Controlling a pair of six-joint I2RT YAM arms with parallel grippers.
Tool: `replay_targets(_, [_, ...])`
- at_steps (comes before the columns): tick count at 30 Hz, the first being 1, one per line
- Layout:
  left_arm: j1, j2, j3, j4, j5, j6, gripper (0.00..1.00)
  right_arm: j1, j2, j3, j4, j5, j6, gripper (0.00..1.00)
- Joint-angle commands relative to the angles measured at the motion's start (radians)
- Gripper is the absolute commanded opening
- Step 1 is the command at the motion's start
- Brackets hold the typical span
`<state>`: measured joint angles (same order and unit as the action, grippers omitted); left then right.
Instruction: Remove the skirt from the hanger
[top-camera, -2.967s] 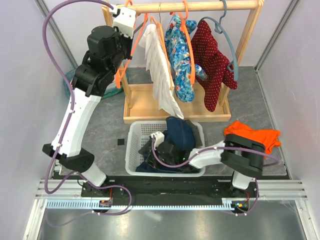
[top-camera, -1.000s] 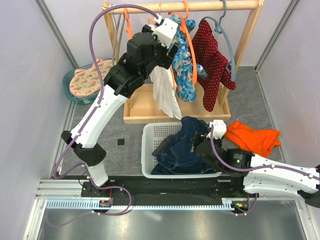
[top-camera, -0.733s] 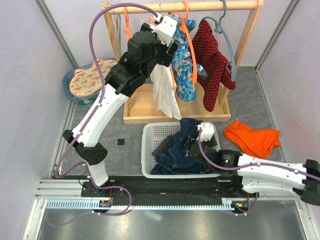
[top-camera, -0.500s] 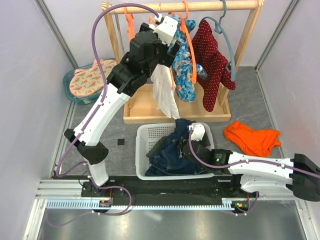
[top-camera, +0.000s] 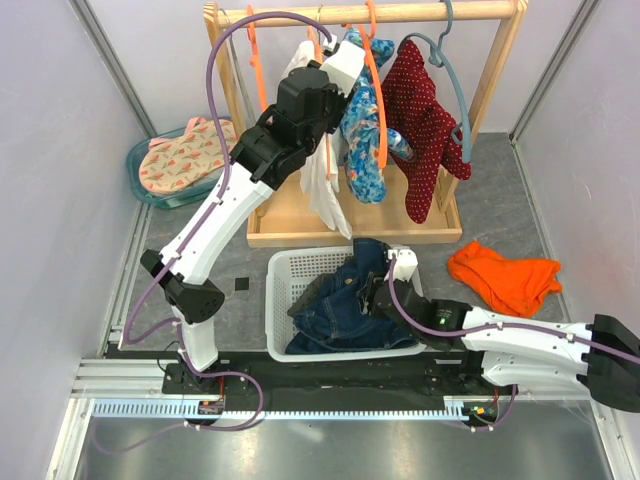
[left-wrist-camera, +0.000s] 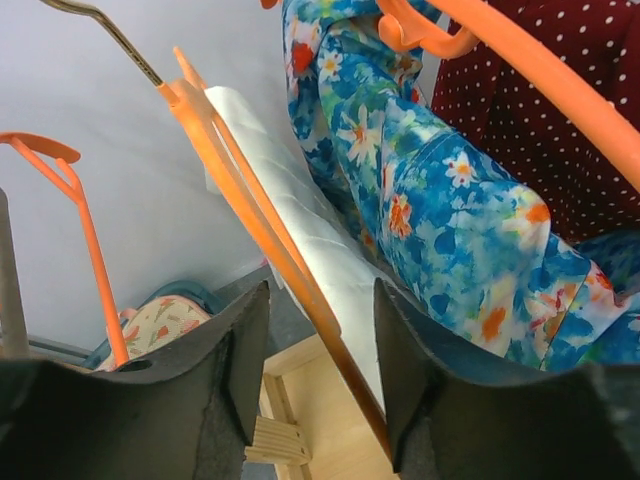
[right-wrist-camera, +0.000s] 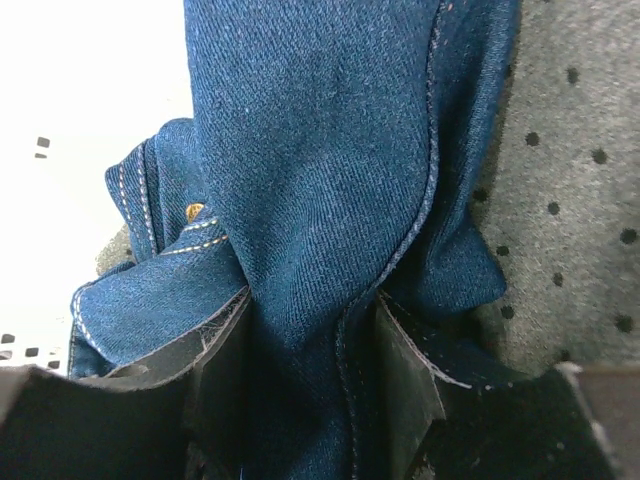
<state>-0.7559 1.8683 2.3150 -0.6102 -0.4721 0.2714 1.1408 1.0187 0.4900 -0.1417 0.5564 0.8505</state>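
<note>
Skirt (top-camera: 340, 305), dark denim, lies bunched in the white laundry basket (top-camera: 278, 300), pinched between the fingers of the right end effector (right-wrist-camera: 310, 330). The basket sits slightly further left than half a second earlier. The left end effector (left-wrist-camera: 318, 380), now shifted slightly right, stands open astride an orange hanger (left-wrist-camera: 250, 215) carrying a white garment (left-wrist-camera: 320, 250).

Overhead view; right wrist tight on skirt (right-wrist-camera: 320, 200)
</note>
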Motion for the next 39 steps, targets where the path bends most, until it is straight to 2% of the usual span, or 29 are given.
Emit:
replay_targets(1, [0.009, -0.004, -0.011, 0.038, -0.04, 0.003, 0.49, -0.01, -0.04, -0.031, -0.107, -0.01, 0.015, 0.52])
replay_targets(3, [0.012, -0.012, -0.02, 0.04, -0.042, 0.008, 0.47, -0.012, -0.057, -0.033, -0.116, -0.009, 0.013, 0.52])
replay_targets(5, [0.015, -0.024, -0.032, 0.04, -0.04, 0.014, 0.41, -0.015, -0.068, -0.033, -0.124, -0.006, 0.015, 0.52])
replay_targets(6, [0.018, -0.027, -0.038, 0.04, -0.042, 0.017, 0.3, -0.015, -0.074, -0.031, -0.125, -0.004, 0.016, 0.53])
replay_targets(8, [0.029, -0.035, -0.054, 0.041, -0.042, 0.018, 0.15, -0.015, -0.08, -0.027, -0.133, -0.003, 0.016, 0.52])
replay_targets(9, [0.033, -0.037, -0.057, 0.041, -0.04, 0.02, 0.04, -0.015, -0.086, -0.021, -0.136, -0.001, 0.015, 0.52])
replay_targets(10, [0.036, -0.035, -0.057, 0.04, -0.039, 0.019, 0.02, -0.018, -0.089, -0.018, -0.136, -0.001, 0.016, 0.52])
replay_targets(24, [0.066, -0.054, 0.001, 0.041, 0.01, 0.012, 0.02, -0.016, -0.127, 0.07, -0.188, 0.023, -0.024, 0.51])
replay_targets(25, [0.067, -0.054, -0.003, 0.041, 0.009, 0.015, 0.05, -0.016, -0.127, 0.07, -0.188, 0.022, -0.022, 0.51])
replay_targets(26, [0.07, -0.051, -0.008, 0.041, 0.009, 0.018, 0.17, -0.016, -0.127, 0.071, -0.19, 0.025, -0.022, 0.51])
replay_targets(27, [0.072, -0.049, -0.014, 0.041, 0.012, 0.022, 0.44, -0.016, -0.127, 0.073, -0.188, 0.025, -0.022, 0.51])
replay_targets(31, [0.081, -0.018, -0.04, 0.041, 0.021, 0.019, 0.55, -0.016, -0.129, 0.078, -0.187, 0.023, -0.022, 0.52])
replay_targets(32, [0.087, -0.009, -0.04, 0.041, 0.021, 0.022, 0.61, -0.018, -0.132, 0.079, -0.187, 0.025, -0.022, 0.52])
replay_targets(33, [0.092, 0.003, -0.04, 0.043, 0.033, 0.029, 0.73, -0.015, -0.134, 0.081, -0.187, 0.022, -0.022, 0.52])
replay_targets(34, [0.099, 0.027, -0.031, 0.04, 0.038, 0.031, 0.75, -0.016, -0.137, 0.081, -0.188, 0.023, -0.022, 0.52])
replay_targets(37, [0.125, 0.049, -0.013, 0.03, 0.058, 0.022, 0.64, -0.015, -0.146, 0.082, -0.197, 0.025, -0.022, 0.52])
replay_targets(38, [0.135, 0.064, -0.006, 0.029, 0.061, 0.017, 0.44, -0.015, -0.152, 0.082, -0.199, 0.025, -0.019, 0.52])
replay_targets(39, [0.141, 0.068, 0.001, 0.027, 0.069, 0.011, 0.31, -0.016, -0.154, 0.081, -0.2, 0.025, -0.018, 0.52])
